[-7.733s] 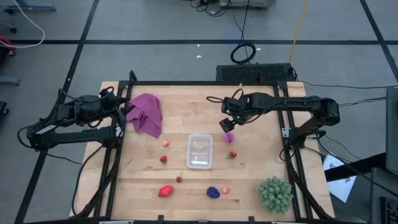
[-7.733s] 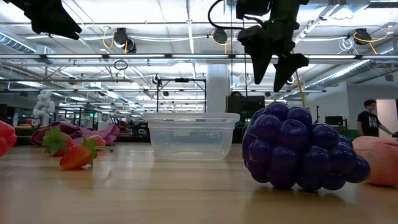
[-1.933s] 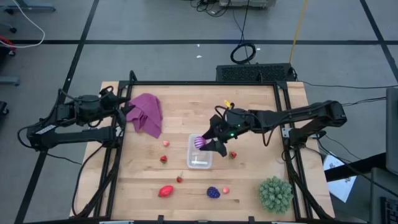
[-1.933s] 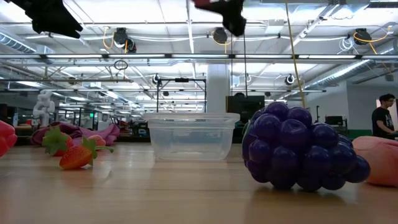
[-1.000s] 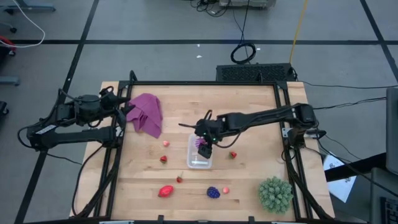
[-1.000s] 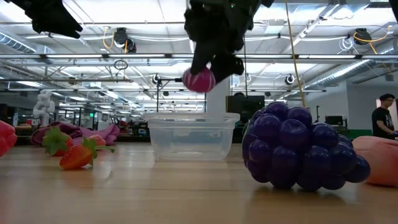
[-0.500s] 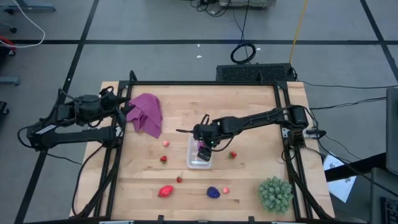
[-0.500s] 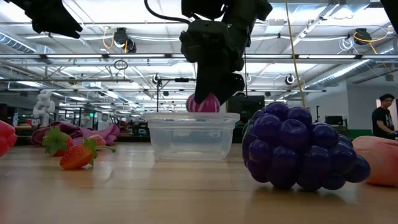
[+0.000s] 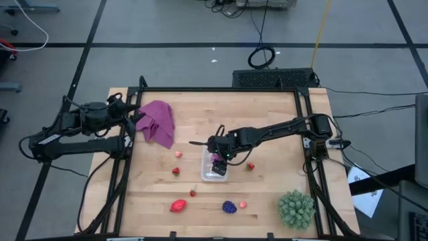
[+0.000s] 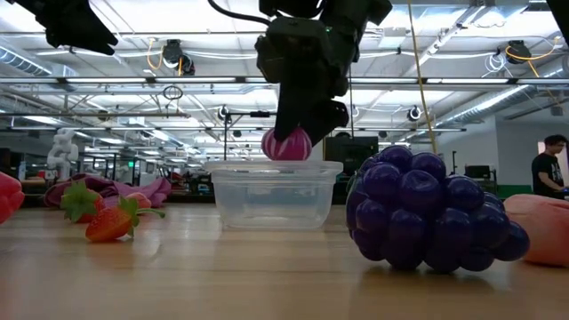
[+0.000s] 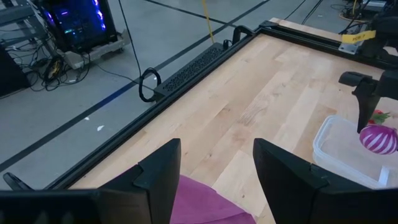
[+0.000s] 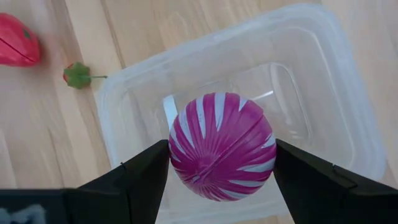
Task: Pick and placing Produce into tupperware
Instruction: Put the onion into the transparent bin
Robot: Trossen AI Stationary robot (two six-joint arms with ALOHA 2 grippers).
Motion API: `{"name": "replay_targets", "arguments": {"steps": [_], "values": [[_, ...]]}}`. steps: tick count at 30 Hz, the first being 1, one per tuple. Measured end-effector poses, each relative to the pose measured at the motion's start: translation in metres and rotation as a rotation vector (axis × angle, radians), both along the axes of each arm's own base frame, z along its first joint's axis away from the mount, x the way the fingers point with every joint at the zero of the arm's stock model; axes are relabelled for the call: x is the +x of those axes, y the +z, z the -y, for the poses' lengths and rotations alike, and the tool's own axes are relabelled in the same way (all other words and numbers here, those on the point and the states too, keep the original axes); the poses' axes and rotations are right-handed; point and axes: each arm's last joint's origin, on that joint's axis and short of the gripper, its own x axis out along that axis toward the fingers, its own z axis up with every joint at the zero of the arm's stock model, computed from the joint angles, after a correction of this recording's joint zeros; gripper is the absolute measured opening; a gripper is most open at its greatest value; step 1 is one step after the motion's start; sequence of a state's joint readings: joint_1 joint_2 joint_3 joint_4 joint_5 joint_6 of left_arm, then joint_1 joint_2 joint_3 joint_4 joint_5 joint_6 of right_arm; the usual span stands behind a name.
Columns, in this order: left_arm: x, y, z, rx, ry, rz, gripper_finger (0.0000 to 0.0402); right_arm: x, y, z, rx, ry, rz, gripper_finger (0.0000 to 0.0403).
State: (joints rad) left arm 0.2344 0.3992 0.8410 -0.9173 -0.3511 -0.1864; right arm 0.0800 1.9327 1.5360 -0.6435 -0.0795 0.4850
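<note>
My right gripper pinches the magenta striped ball just above the tub, poised over its opening so a release should drop it inside. On the wood table, berries lie at the tub's nine o'clock and the purple fruit at six. Farther off, my left gripper waits half-spread and empty above the cloth. Beyond lies a bright lab.

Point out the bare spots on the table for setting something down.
Bare wood lies along the far edge between the cloth and the right arm, and in the near left corner. It is crowded around the tub, where strawberries ring it and the right gripper holds a striped ball.
</note>
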Motion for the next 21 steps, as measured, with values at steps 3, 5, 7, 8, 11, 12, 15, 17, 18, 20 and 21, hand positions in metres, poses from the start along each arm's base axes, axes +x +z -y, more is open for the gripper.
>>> {"name": "replay_targets", "arguments": {"steps": [3, 5, 7, 8, 11, 12, 15, 17, 18, 20, 21], "values": [[0.0, 0.0, 0.0, 0.0, 0.0, 0.0, 0.0207, 0.002, 0.0, -0.001, 0.001, 0.001, 0.018, 0.0263], [0.0, 0.0, 0.0, 0.0, 0.0, 0.0, 0.0207, 0.004, -0.004, -0.001, 0.001, 0.001, 0.018, 0.0263], [0.0, 0.0, 0.0, 0.0, 0.0, 0.0, 0.0207, 0.005, -0.012, -0.001, -0.002, 0.005, -0.008, 0.0263], [0.0, 0.0, 0.0, 0.0, 0.0, 0.001, 0.0207, 0.007, -0.016, -0.001, -0.002, 0.006, -0.014, 0.0263], [0.0, 0.0, 0.0, -0.001, 0.0, 0.001, 0.0207, 0.007, -0.02, -0.001, -0.002, 0.011, -0.029, 0.0263], [0.0, 0.0, 0.0, -0.001, 0.0, 0.001, 0.0207, 0.007, -0.019, -0.001, -0.003, 0.012, -0.024, 0.0263], [0.0, 0.0, 0.0, -0.001, 0.0, 0.001, 0.0207, 0.009, -0.018, -0.001, -0.009, 0.017, -0.005, 0.0263], [0.0, 0.0, 0.0, 0.0, 0.0, 0.001, 0.0207, 0.008, -0.018, -0.001, -0.01, 0.017, -0.01, 0.0263], [0.0, 0.0, 0.0, -0.001, 0.0, 0.001, 0.0207, 0.008, -0.018, -0.001, -0.012, 0.021, -0.012, 0.0263], [0.0, 0.0, 0.0, 0.0, 0.0, 0.0, 0.0207, 0.008, -0.02, -0.001, -0.013, 0.023, -0.011, 0.0263], [0.0, 0.0, 0.0, 0.0, 0.0, 0.001, 0.0207, 0.01, -0.023, -0.001, -0.013, 0.024, -0.01, 0.0263]]}}
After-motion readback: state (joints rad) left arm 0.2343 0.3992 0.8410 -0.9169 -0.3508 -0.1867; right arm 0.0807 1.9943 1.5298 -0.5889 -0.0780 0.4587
